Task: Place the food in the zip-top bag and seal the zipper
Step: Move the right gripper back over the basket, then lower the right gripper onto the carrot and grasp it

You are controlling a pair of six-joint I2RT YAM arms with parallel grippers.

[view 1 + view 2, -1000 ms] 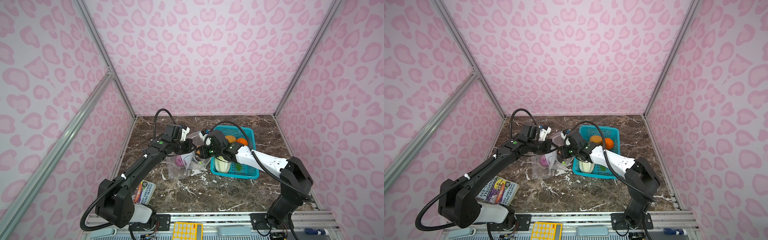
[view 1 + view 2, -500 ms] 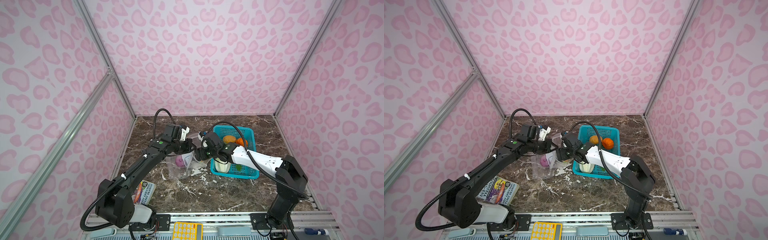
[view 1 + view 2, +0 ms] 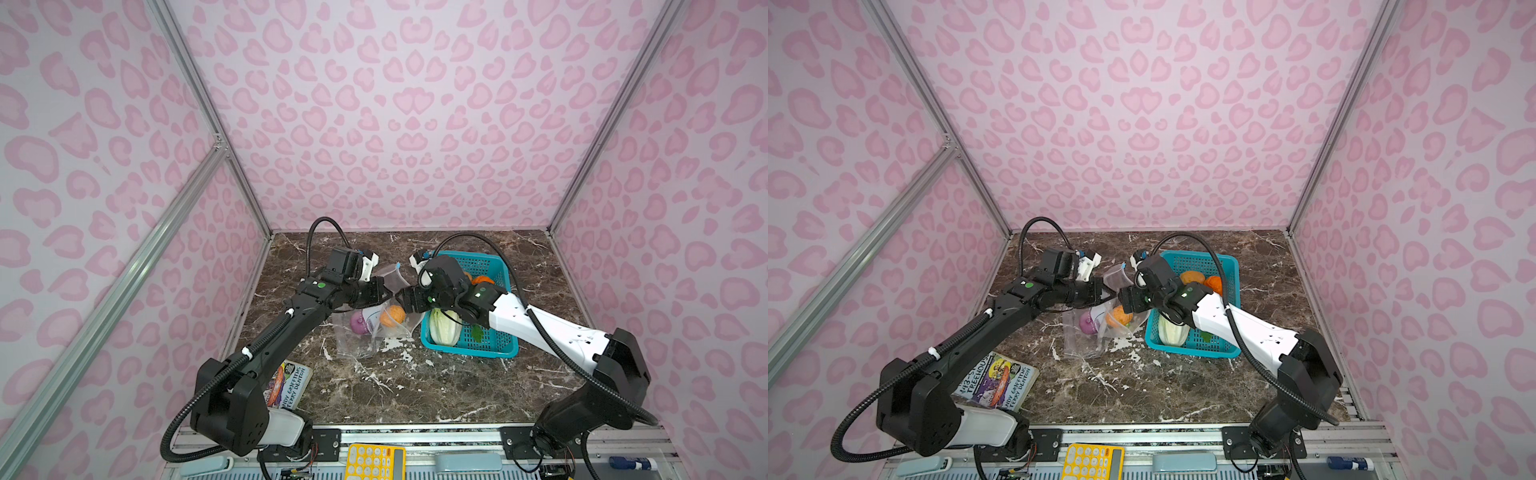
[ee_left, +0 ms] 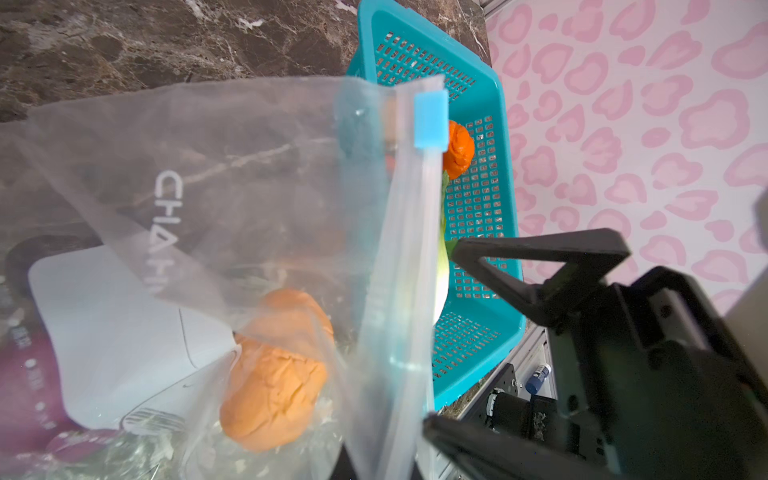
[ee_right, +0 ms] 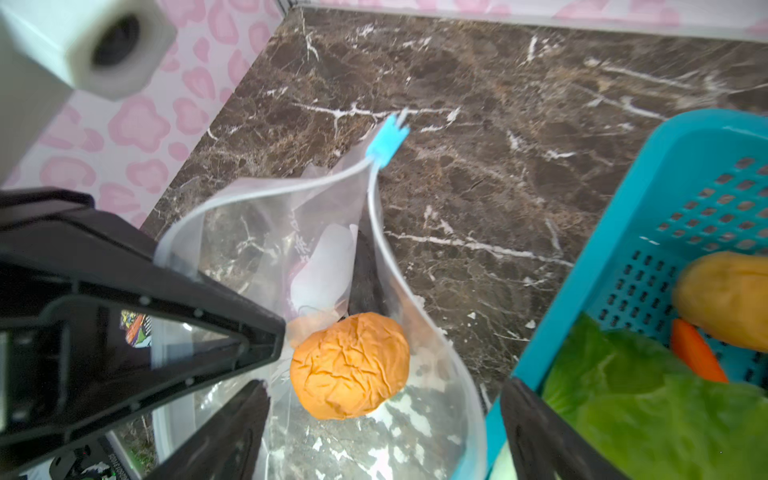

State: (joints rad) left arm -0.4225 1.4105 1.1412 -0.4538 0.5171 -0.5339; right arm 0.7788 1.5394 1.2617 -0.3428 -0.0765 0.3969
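In both top views the zip-top bag (image 3: 361,334) stands on the bench (image 3: 415,382) just beside the teal basket (image 3: 494,266), which holds the cabbage (image 3: 444,328); a purple onion (image 3: 359,322) shows through the plastic. Only the right wrist view looks into the gaping mouth (blue slider (image 5: 386,141) at one end). There an orange piece (image 5: 351,365) lies inside, the right hand (image 5: 385,386) is spread wide and grips nothing, and the left hand (image 3: 386,293) is clamped on the bag's rim.
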